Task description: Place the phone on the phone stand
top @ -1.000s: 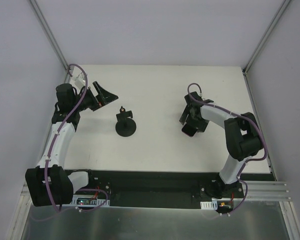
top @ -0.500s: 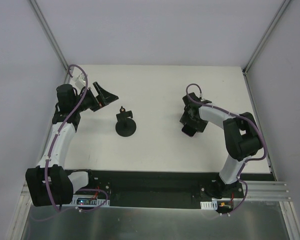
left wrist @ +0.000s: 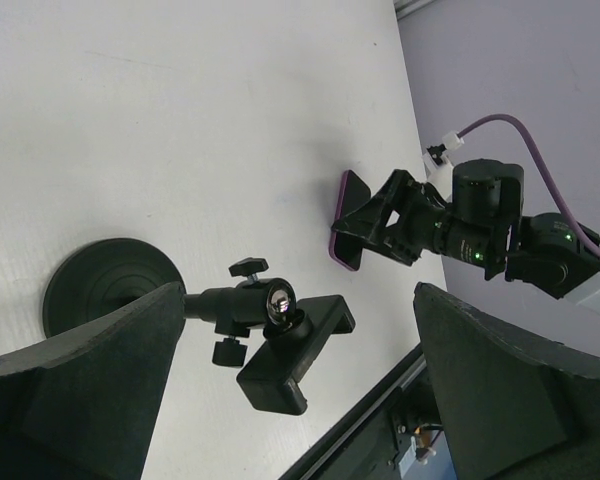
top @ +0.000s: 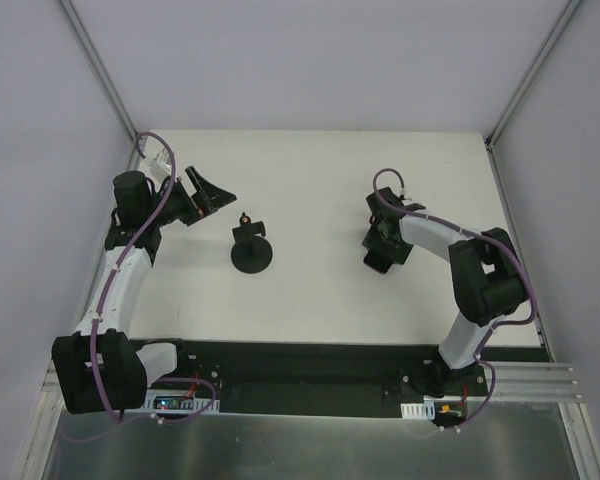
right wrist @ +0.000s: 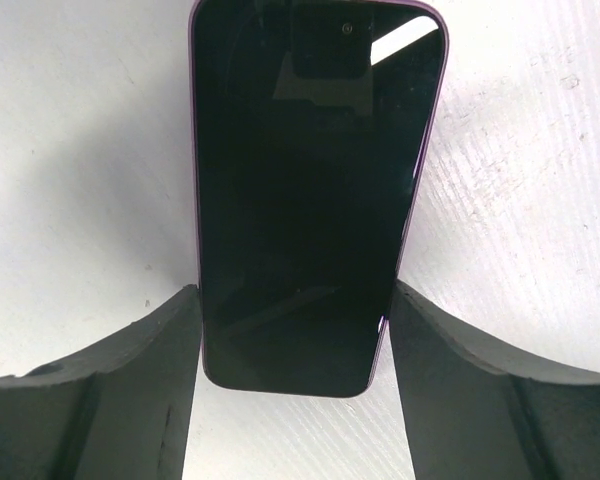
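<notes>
The phone (right wrist: 315,200), a thin black slab with a purple rim, lies flat on the white table (top: 320,190) at the right (top: 378,264). My right gripper (top: 383,250) is down over it, and in the right wrist view the gripper (right wrist: 295,300) has one finger against each long edge near the phone's lower end. The phone stand (top: 252,250) stands left of centre, with a round disc base (left wrist: 100,285) and a clamp holder (left wrist: 290,350) on a ball joint. My left gripper (top: 208,190) is open and empty, above and to the left of the stand (left wrist: 290,400).
The black mounting strip (top: 310,365) with both arm bases runs along the table's near edge. Grey walls close in the table at the back and both sides. The right arm (left wrist: 480,220) with its purple cable shows in the left wrist view.
My right gripper has closed onto the phone. The left arm has barely moved. The stand has not moved.
</notes>
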Controlling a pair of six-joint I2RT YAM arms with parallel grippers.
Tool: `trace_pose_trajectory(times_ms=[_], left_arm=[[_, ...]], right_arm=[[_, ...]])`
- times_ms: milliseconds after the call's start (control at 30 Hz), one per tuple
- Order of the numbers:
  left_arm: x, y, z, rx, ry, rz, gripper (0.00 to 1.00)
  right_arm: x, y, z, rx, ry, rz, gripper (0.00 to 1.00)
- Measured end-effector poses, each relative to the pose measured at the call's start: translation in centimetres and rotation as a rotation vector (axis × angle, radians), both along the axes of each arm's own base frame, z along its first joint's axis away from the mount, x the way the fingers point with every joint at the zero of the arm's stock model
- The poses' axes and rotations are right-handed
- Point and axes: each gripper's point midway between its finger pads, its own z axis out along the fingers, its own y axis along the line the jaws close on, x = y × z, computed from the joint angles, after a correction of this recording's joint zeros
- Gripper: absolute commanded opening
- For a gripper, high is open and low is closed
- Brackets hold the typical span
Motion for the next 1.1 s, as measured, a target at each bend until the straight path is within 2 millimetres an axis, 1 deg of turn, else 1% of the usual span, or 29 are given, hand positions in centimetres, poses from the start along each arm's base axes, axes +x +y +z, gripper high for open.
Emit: trace_pose_trajectory(times_ms=[33, 67, 167, 200, 233, 333, 367, 400, 633, 800, 833, 967, 1033, 1100], left_arm=[[0.0, 0.0, 0.0, 0.000, -0.001, 0.001, 0.96], [0.0, 0.0, 0.0, 0.000, -0.002, 0.001, 0.96], [0.1, 0.0, 0.1, 0.001, -0.009, 0.001, 0.96], [0.1, 0.0, 0.1, 0.001, -0.011, 0.001, 0.95], [0.1, 0.0, 0.0, 0.001, -0.011, 0.001, 0.95], [0.1, 0.0, 0.0, 0.001, -0.009, 0.001, 0.94], [0.1, 0.0, -0.1, 0.001, -0.008, 0.001, 0.93], [0.1, 0.0, -0.1, 0.001, -0.008, 0.001, 0.93], [0.2, 0.1, -0.3, 0.002, -0.004, 0.003, 0.88], [-0.1, -0.5, -0.1, 0.028, -0.027, 0.001, 0.88], [-0.3, -0.9, 0.1, 0.041, -0.040, -0.010, 0.88], [-2.0, -3.8, 1.0, 0.074, -0.068, -0.096, 0.88], [-2.8, -5.2, 2.2, 0.071, -0.089, -0.140, 0.84], [-3.5, -5.7, 3.6, 0.067, -0.122, -0.153, 0.79]], right_arm=[[0.0, 0.0, 0.0, 0.001, -0.006, 0.000, 0.51], [0.0, 0.0, 0.0, 0.003, -0.014, 0.001, 0.43], [-0.1, 0.0, 0.1, 0.018, -0.046, 0.004, 0.34], [-0.1, 0.0, 0.2, 0.024, -0.055, 0.007, 0.29], [-0.2, 0.0, 0.2, 0.027, -0.061, 0.011, 0.28], [-0.2, 0.1, 0.3, 0.035, -0.081, 0.030, 0.13], [-0.3, 0.2, 0.3, 0.036, -0.085, 0.040, 0.03], [-0.4, 0.2, 0.3, 0.036, -0.088, 0.049, 0.01], [-1.8, 1.3, 0.4, 0.059, -0.124, 0.164, 0.01], [-2.6, 2.2, 0.7, 0.100, -0.170, 0.238, 0.01], [-2.7, 2.3, 0.7, 0.107, -0.176, 0.249, 0.01], [-3.5, 2.4, 0.8, 0.122, -0.193, 0.280, 0.01], [-3.9, 2.3, 0.8, 0.125, -0.197, 0.294, 0.01], [-4.5, 2.1, 0.8, 0.127, -0.205, 0.305, 0.01]])
